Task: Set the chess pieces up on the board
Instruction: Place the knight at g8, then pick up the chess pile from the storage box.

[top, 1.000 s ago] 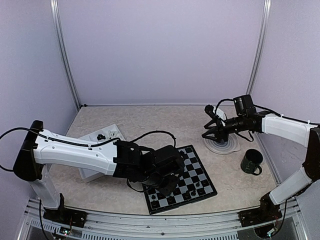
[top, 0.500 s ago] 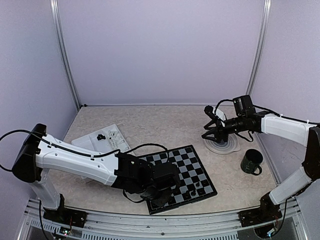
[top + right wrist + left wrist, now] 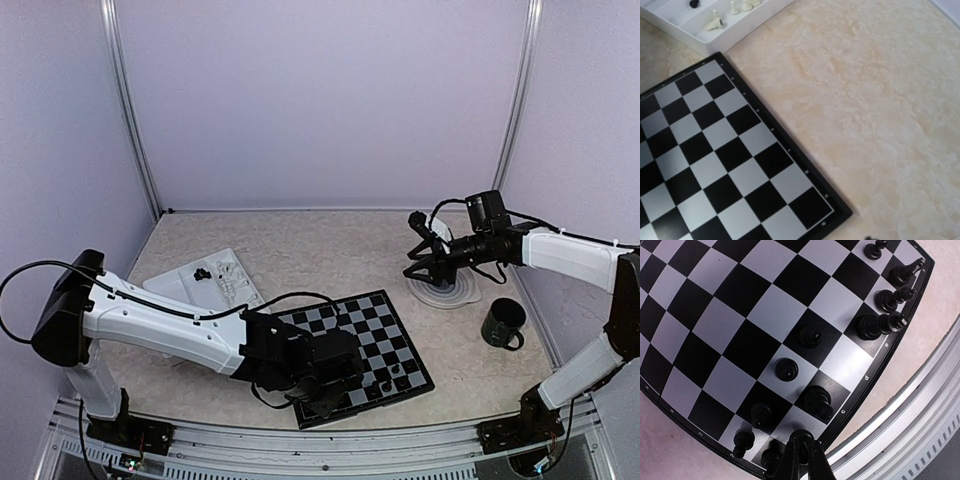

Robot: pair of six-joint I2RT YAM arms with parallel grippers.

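The board (image 3: 385, 320) lies at the table's near middle. Several black chess pieces (image 3: 786, 369) stand on its near rows, and more line the edge (image 3: 880, 325). My left gripper (image 3: 802, 442) is low over the board's near edge (image 3: 325, 388), shut on a black chess piece (image 3: 803, 436) that stands on an edge square. My right gripper (image 3: 413, 245) hangs open over the round grey plate, with nothing between its fingers. Its wrist view shows the board's far corner (image 3: 700, 150) but not its fingers.
A white compartment tray (image 3: 200, 275) sits left of the board with white pieces (image 3: 715, 22) and a black one (image 3: 693, 3) in it. A grey ringed plate (image 3: 445, 292) and a dark green mug (image 3: 503, 323) stand at the right. The table's metal rail (image 3: 920, 405) runs just past the board.
My left arm has slid toward the near edge of the board and lowered there, still shut. The right arm has not moved.
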